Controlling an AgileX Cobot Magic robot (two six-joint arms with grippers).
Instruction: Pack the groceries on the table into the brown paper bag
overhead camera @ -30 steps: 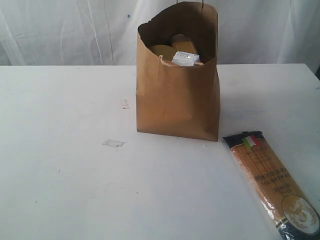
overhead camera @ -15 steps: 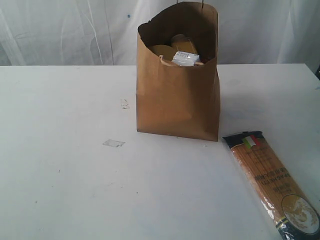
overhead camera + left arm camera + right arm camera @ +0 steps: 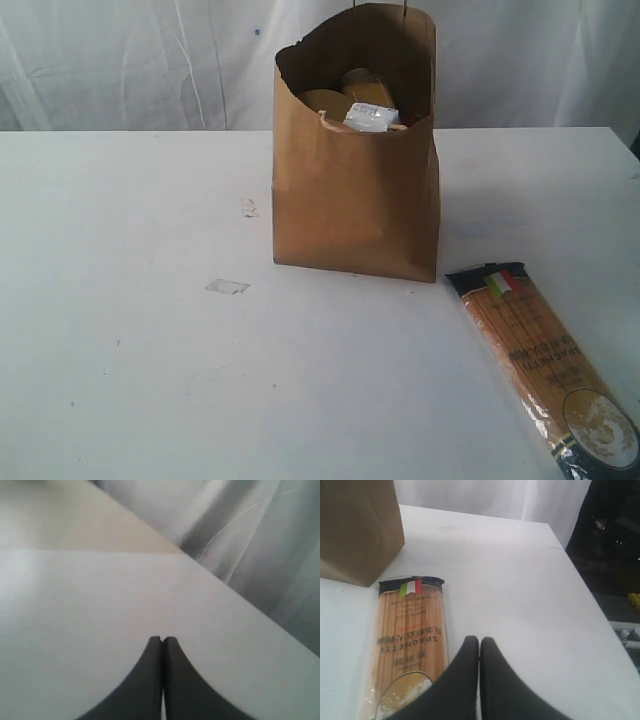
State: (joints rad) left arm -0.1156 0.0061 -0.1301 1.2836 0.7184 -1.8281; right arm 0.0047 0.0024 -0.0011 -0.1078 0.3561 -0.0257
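Where the bench (image 3: 130,330) comes nearest, a spaghetti packet (image 3: 545,372) lies flat on the right. Right end effector (image 3: 479,641) beside it, fingers pressed together, holding nothing. Left end effector (image 3: 163,640) likewise closed and empty, over bare bench. Further back: paper bag (image 3: 355,190) upright near the packet's far end, groceries (image 3: 365,105) showing inside.

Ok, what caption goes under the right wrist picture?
Shut tool next to the spaghetti, which lies flat near the bag.
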